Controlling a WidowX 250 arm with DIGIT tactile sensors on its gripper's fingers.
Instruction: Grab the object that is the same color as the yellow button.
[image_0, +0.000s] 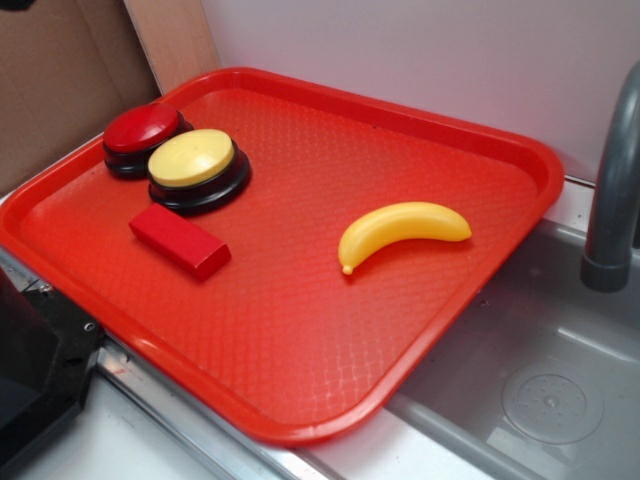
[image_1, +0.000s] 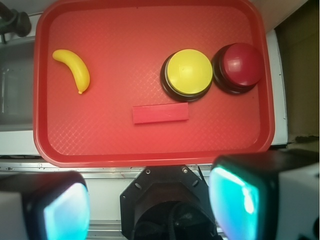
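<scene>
1. Evidently the layout sets up a colour match: on the red plastic tray with a diamond-textured floor (image_0: 300, 340), a round pale-yellow dome push button on a black base (image_0: 192, 158) sits touching a matching red-domed push button (image_0: 140, 128), so the two colours are offered side by side.
2. Just beside the yellow button, at its 6 o'clock in the wrist view, lies a flat red rectangular block (image_1: 160, 113), a same-shape-class distractor of the wrong colour.
3. Well apart from that cluster, the smooth glossy yellow plastic toy banana (image_1: 74, 70) lies on its side at about 9 o'clock from the yellow button in the wrist view, with bare tray all round it, which I judge leaves free room for a grasp.
4. Beyond the tray edge are a grey sink basin (image_0: 540, 380) and a grey faucet pipe (image_0: 610, 180).
5. Hovering high over the tray's near rim, the gripper (image_1: 145, 210) looks straight down; its two fingers (image_1: 65, 210) stand wide apart and hold nothing.
6. No approach to the banana is begun, by my reading.
</scene>
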